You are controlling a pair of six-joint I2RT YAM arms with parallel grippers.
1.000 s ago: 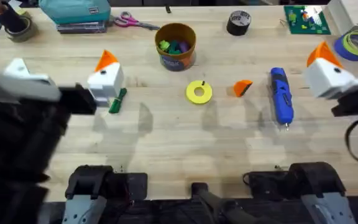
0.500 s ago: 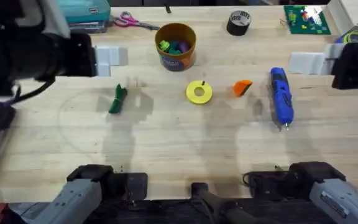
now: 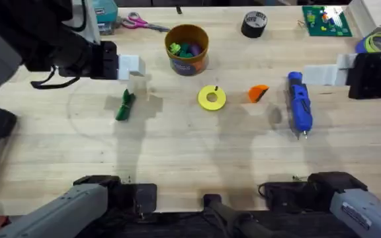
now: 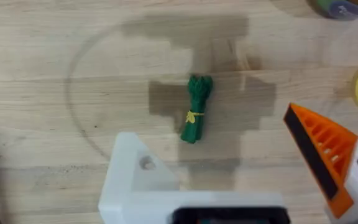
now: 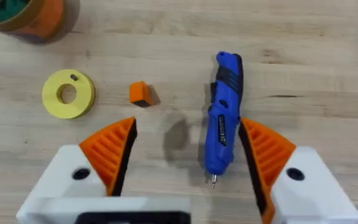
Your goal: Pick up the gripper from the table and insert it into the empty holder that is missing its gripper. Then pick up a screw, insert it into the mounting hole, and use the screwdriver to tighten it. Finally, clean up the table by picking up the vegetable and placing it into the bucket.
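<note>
While hanging high over the tabletop (image 3: 190, 152), right hand (image 5: 188, 134): spread wide, holding nothing, ribbed orange pads on both fingers.
Left hand (image 4: 213, 134): also wide open and empty, with an orange pad on one finger only.
Holder (image 4: 135, 180): the left hand's bare white finger block, mounting hole facing up in the left wrist view, well apart from the loose part.
Gripper (image 3: 258, 93): small orange wedge lying free on the tabletop between the yellow disc (image 3: 211, 98) and the screwdriver (image 3: 299, 102) — nearer the right arm.
Step in hand: judged to be the pick-up of the vegetable, left hand on its way down.
Picking up the gripper well: shift the right hand off the screwdriver toward the wedge, centre the fingers over it, then drop straight down. Close on the flat sides, not the ribbed slope — less chance of squirting it out. Keep clear of the disc, since the dark speck on its rim looks like the screw (image 5: 74, 77).
Handover: hold the left hand steady and low, bare block turned toward the incoming wedge.
Vegetable (image 4: 196, 116): green bundle lying under the left hand, untouched.
Bucket (image 3: 186, 47): upright at the far middle, coloured toys inside.
</note>
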